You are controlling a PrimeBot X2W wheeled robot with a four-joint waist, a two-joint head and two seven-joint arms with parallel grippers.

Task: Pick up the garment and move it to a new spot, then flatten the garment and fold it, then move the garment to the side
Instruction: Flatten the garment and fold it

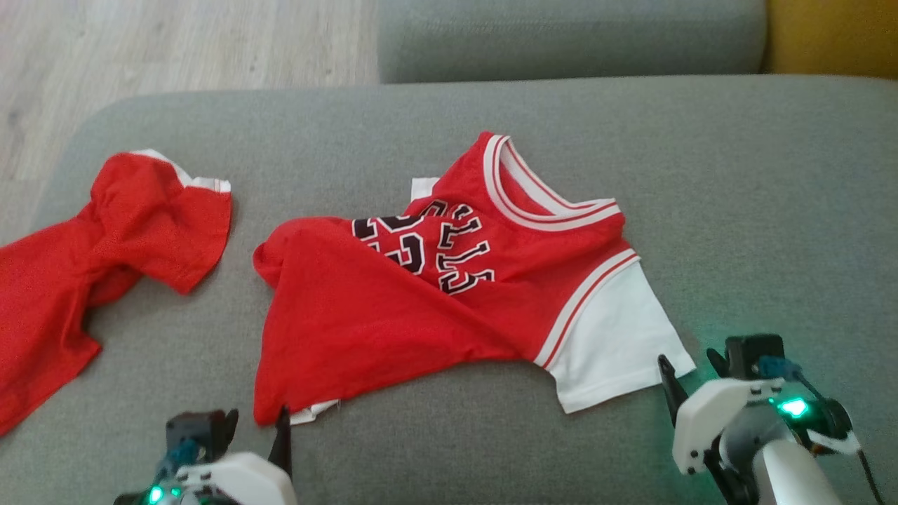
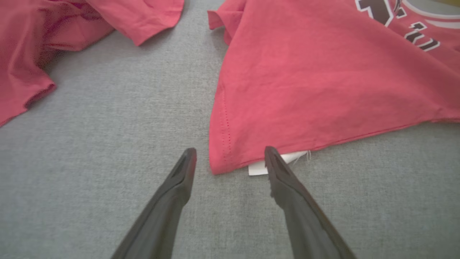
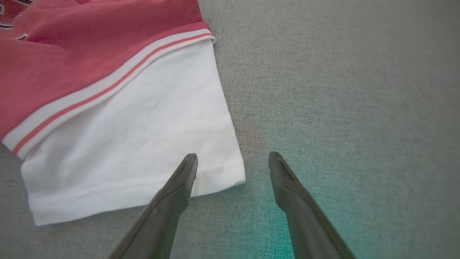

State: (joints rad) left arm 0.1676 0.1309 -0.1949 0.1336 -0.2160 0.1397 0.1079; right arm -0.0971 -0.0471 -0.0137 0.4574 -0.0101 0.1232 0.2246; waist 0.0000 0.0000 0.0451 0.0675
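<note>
- Grey upholstered seat takes up most of the head view. Pale wood floor at far left, a second grey cushion behind, a yellow object in the far right corner.
- Red jersey lies near the middle of the seat, not flat. A big red flap is folded diagonally across the chest and covers part of the black lettering.
- Collar has white-and-red striped trim and sits on the far side of the jersey.
- White sleeve spreads flat toward the robot's right, with striped trim where it joins the red body.
- Small white scrap pokes out under the near hem corner. Possibly a label or the other sleeve, too little shows to tell.
- Second red garment is bunched at the left edge of the seat, apart from the jersey.
- Left gripper is spread wide and grasps nothing. The near hem corner lies just ahead of its fingertips, and the right-hand tip overlaps the white scrap in the wrist view. Contact with the cloth cannot be told.
- Right gripper is also spread wide with nothing held. One finger crosses the corner of the white sleeve, the other sits over bare seat.
- Green glow tints the seat fabric around the right gripper.
</note>
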